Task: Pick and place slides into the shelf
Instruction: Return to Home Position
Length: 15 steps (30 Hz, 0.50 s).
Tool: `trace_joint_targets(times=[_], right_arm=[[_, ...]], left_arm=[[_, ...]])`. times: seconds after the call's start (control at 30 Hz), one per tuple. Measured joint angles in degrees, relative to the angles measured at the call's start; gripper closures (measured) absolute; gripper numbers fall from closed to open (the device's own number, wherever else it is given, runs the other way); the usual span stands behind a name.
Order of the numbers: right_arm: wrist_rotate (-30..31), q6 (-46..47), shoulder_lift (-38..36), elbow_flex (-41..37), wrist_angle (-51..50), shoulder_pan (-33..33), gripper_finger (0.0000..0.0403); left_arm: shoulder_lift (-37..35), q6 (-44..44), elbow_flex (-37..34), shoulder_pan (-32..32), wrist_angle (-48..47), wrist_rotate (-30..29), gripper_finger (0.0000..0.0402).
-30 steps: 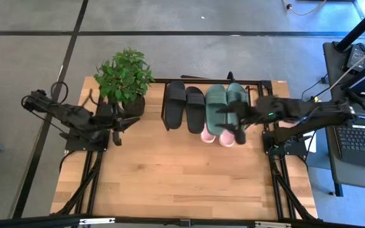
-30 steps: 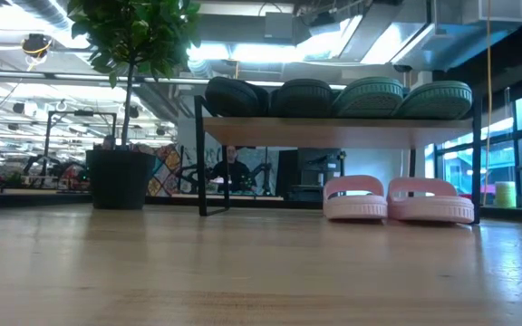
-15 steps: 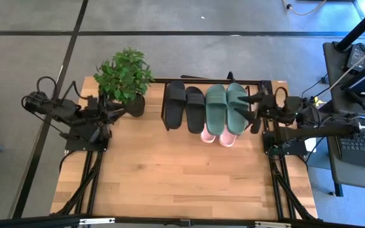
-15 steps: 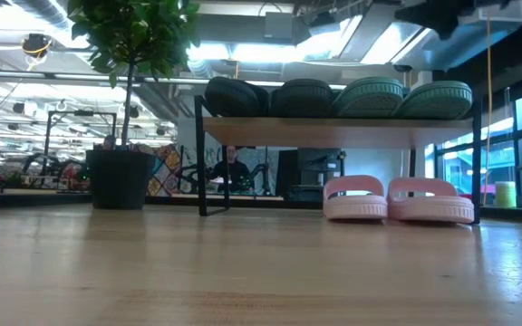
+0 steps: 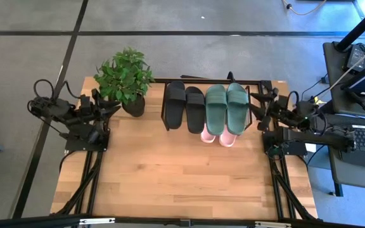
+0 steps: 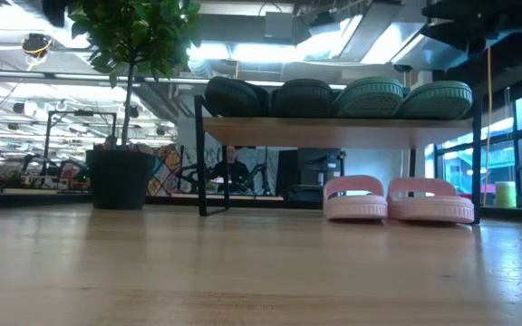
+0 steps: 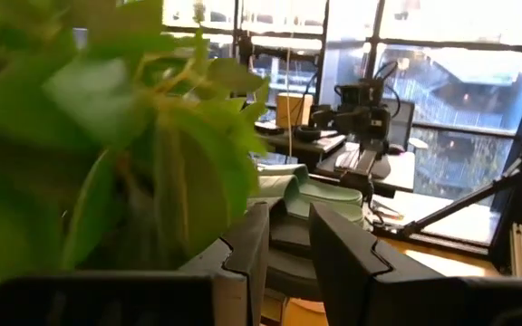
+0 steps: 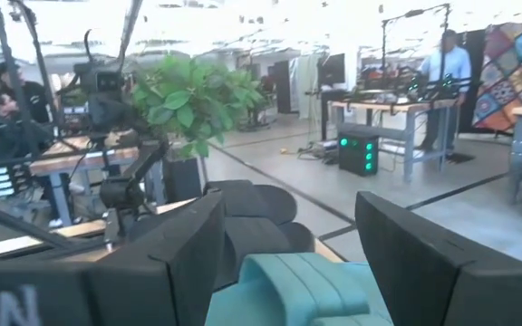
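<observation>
The shelf (image 6: pixel 333 132) stands at the table's far edge. On its top board lie a black pair of slides (image 5: pixel 185 106) and a dark green pair (image 5: pixel 227 107), side by side. A pale pink pair (image 6: pixel 397 199) rests on the tabletop under the board, heels showing in the high view (image 5: pixel 217 136). My left gripper (image 5: pixel 114 109) hovers by the plant pot, left of the shelf, fingers a little apart (image 7: pixel 288 231) with nothing between them. My right gripper (image 5: pixel 255 107) hovers just right of the shelf, open wide (image 8: pixel 290 208), pointing level at the green slides.
A potted plant (image 5: pixel 125 79) stands at the far left, beside the shelf, its leaves close in front of my left gripper. The wooden tabletop (image 5: pixel 182 177) stretches bare toward the near edge. A desk with a laptop (image 5: pixel 363 136) stands beyond the right edge. People show in the room behind.
My right gripper has drawn back from above the green slides toward the table's right edge, sinking and levelling out, still open. My left gripper has pulled back toward the left edge and a little toward the far edge, beside the plant. The slides have stayed put.
</observation>
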Motion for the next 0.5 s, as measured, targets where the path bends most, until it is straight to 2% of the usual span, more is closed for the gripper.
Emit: trace_joint_targets(times=[0.2,0.3,0.37,0.5], right_arm=[[0.0,0.0,-6.3,-3.7,-0.9,-2.5,0.0157],[0.0,0.1,-10.0,-6.0,-1.0,-3.2,0.0157],[0.0,0.2,-12.0,-7.5,-1.0,-3.5,0.0157],[0.0,0.2,-11.1,-8.9,-0.6,-3.7,0.0157]], left_arm=[[-7.9,1.2,-5.5,0.0,1.5,0.9,0.0325],[-9.6,1.4,-7.3,0.0,2.5,1.3,0.0325],[-9.5,1.6,-7.9,0.0,1.6,-0.5,0.0325],[-9.5,1.4,-8.1,0.0,-1.1,-5.8,0.0325]])
